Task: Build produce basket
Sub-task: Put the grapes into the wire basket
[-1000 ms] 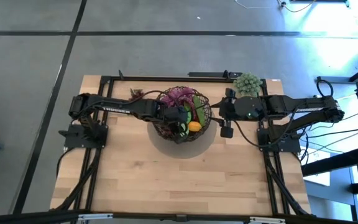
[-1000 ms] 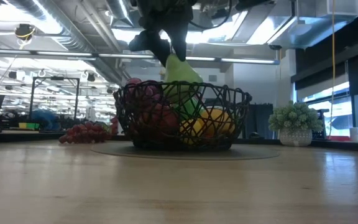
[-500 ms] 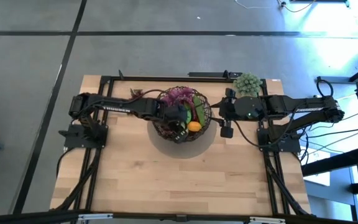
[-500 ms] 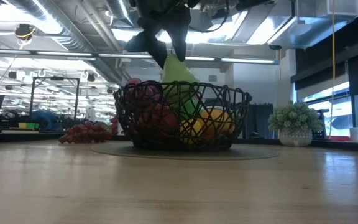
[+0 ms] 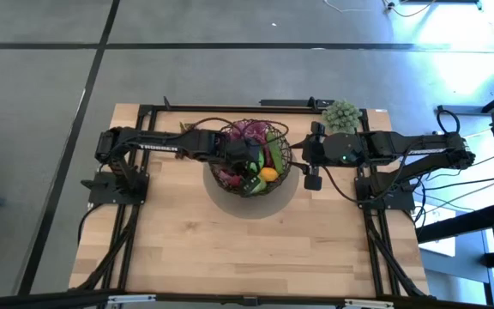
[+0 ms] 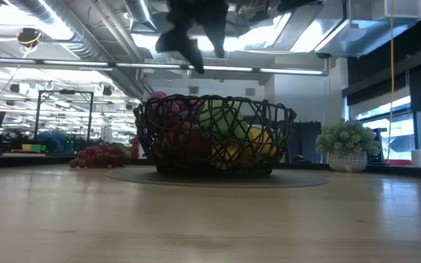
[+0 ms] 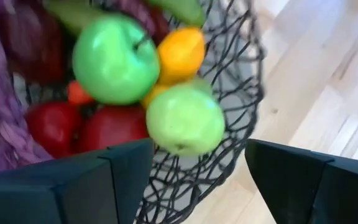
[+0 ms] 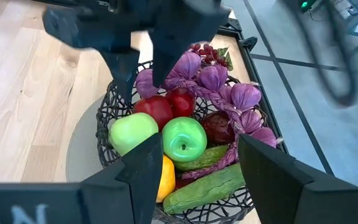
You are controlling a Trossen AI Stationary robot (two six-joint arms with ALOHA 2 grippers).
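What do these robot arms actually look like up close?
Both are slim black jointed arms on black frames. The left arm carries white lettering; the right arm trails black cables. The left gripper and right gripper each have two flat dark fingers.

Woven wire basket (image 8: 114,118); glossy, probably plastic green apple and pear; wood table (image 5: 230,240).

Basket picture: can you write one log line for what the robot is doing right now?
left gripper: open, above basket | green apple: in basket | right gripper: open, beside basket, waiting
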